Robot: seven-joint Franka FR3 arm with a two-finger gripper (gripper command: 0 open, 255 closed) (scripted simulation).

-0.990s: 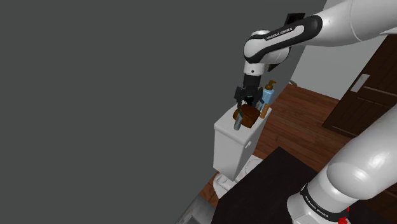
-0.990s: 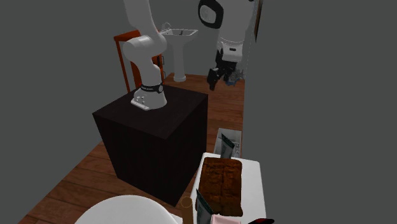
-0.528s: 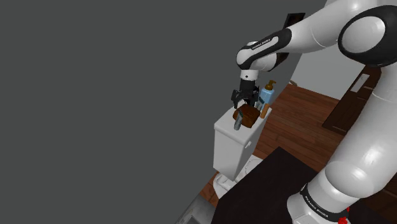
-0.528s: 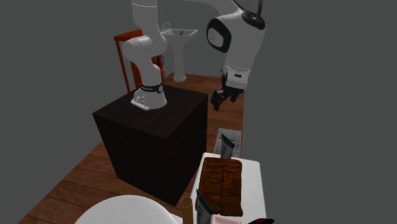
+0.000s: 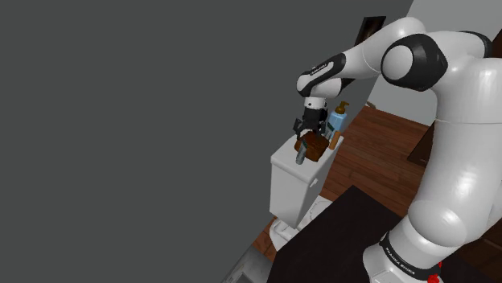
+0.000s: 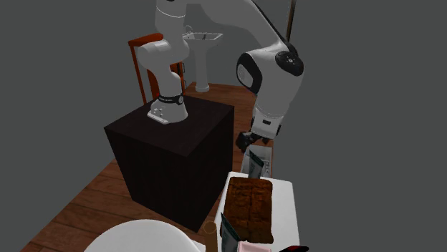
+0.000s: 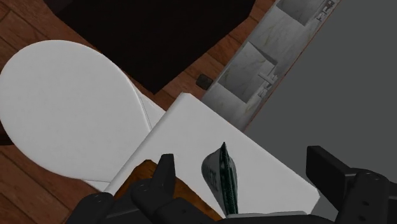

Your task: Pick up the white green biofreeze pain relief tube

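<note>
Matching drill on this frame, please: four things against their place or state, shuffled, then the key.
1 white-green tube
2 brown rectangular block
3 black two-finger tool
4 black box stand

A open
B lying flat on white toilet tank lid
C on wood floor, bearing white arm
D below the fingers, untouched

Pairs: 1-D, 2-B, 3-A, 4-C

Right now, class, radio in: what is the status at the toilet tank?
Jaws open, still above the tube, not touching. Tube upright on the white tank lid. Brown block close by one finger.
</note>
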